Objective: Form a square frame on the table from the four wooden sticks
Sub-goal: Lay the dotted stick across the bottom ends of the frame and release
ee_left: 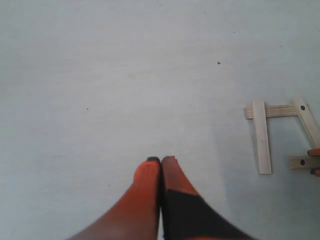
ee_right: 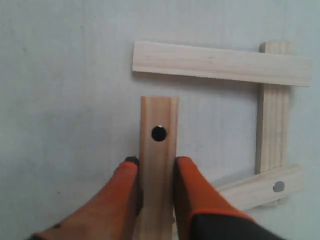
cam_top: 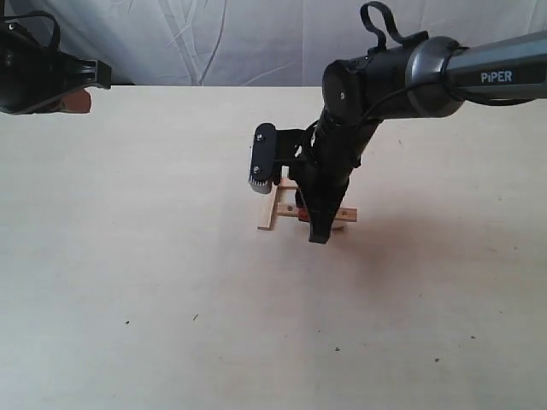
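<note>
Three pale wooden sticks lie close together near the table's (cam_top: 128,256) middle, forming a rough three-sided frame (cam_top: 295,209). My right gripper (ee_right: 156,162) is shut on another stick (ee_right: 158,150) with a dark dot, its free end stopping short of a long stick (ee_right: 220,62). That long stick overlaps a third stick (ee_right: 273,120), which meets a tilted fourth stick (ee_right: 262,187). In the exterior view my right gripper (cam_top: 318,231) points down over the frame and hides part of it. My left gripper (ee_left: 161,160) is shut and empty, above bare table, away from the sticks (ee_left: 262,135).
The left arm's gripper (cam_top: 81,90) hovers at the back left edge of the table. A grey cloth backdrop (cam_top: 214,38) hangs behind the table. A few tiny dark specks (cam_top: 338,348) dot the front of the surface.
</note>
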